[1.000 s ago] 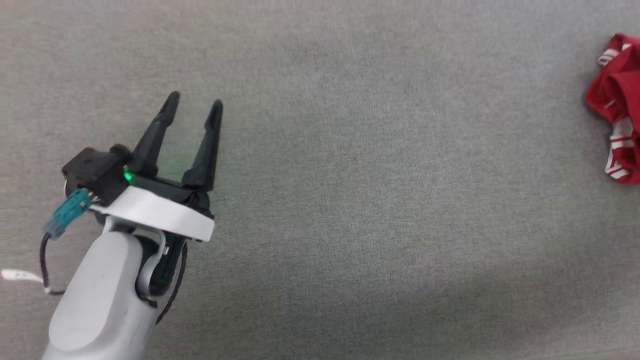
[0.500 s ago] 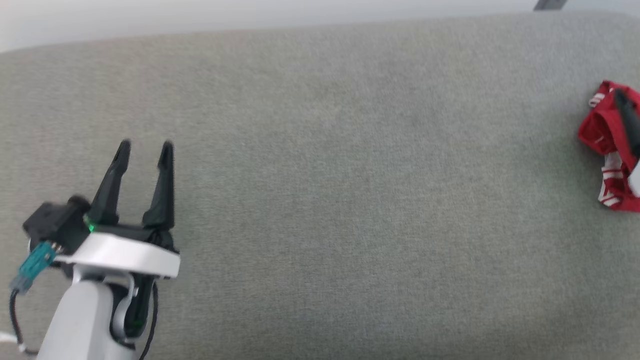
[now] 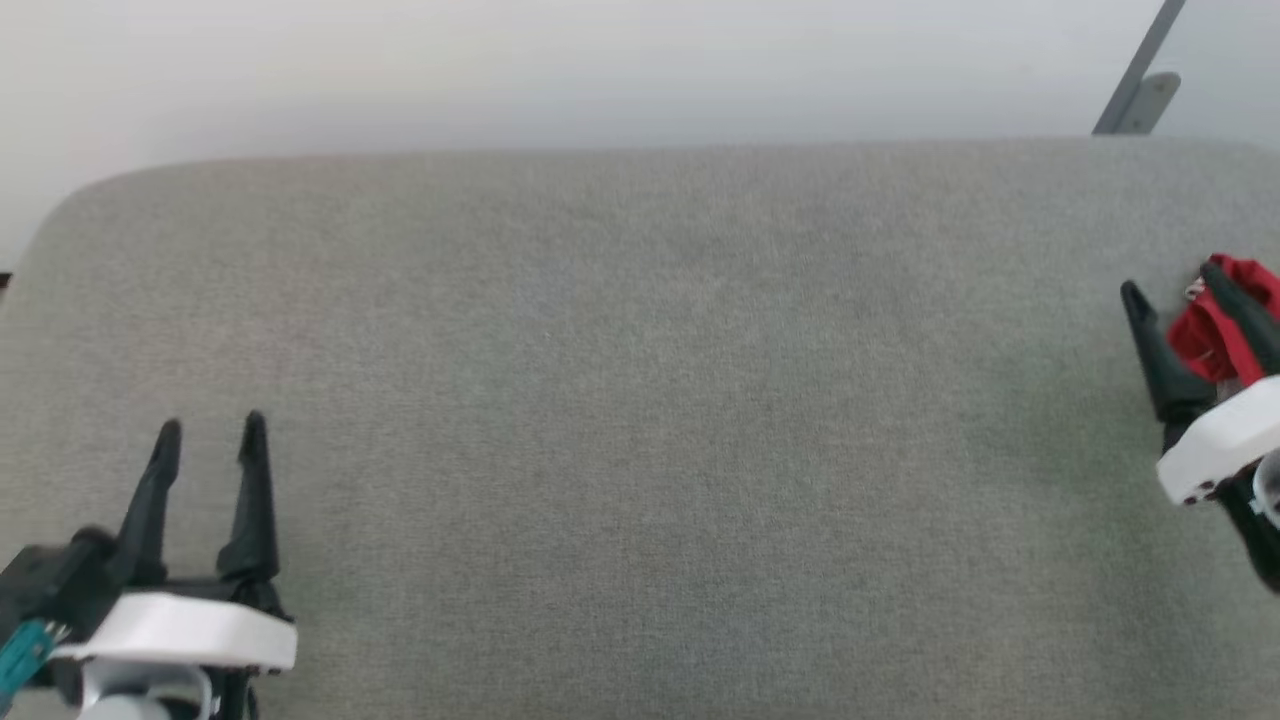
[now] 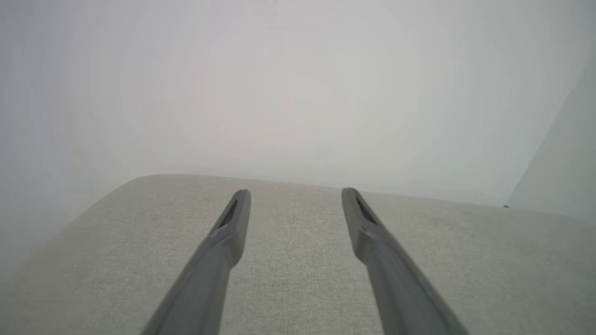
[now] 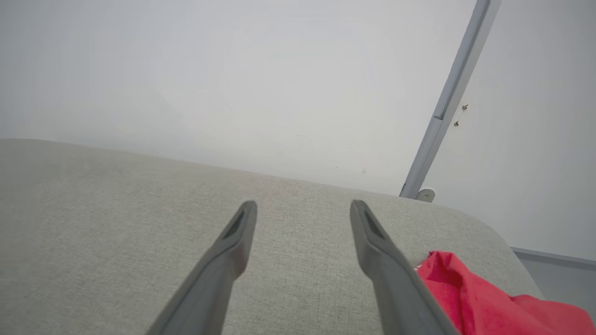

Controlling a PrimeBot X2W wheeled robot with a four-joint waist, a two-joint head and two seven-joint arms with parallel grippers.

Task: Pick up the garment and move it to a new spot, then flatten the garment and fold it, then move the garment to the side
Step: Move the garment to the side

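Jaws on both arms stand wide with nothing between them. The right gripper (image 3: 1172,278) is at the right edge of the grey woven-fabric worktop with rounded corners (image 3: 640,400). The left gripper (image 3: 212,423) is near its near-left corner.

The red jersey-style garment with white trim (image 3: 1195,340) lies in a crumpled heap at the worktop's right edge, partly cut off by the head view. It is bunched, neither spread flat nor folded, and I cannot read any lettering on it.

In the head view one dark finger of the right gripper crosses in front of the red cloth. The right wrist view shows that gripper (image 5: 302,204) with only bare grey weave between its fingers. The garment (image 5: 489,298) sits outside its right-hand finger; whether they touch I cannot tell. I read that as an arm with its fingers spread, not around any cloth.

The left gripper (image 4: 295,192) points toward the far edge over bare fabric, well apart from the garment. That suits an arm parked clear, leaving the broad middle free for laying a shirt out.

A heap like this fits two stages: one waiting to be carried across, or one set down and waiting to be spread. Behind the far-right corner a slanted grey metal strut (image 3: 1135,90) leans against the pale wall, clear of both arms.
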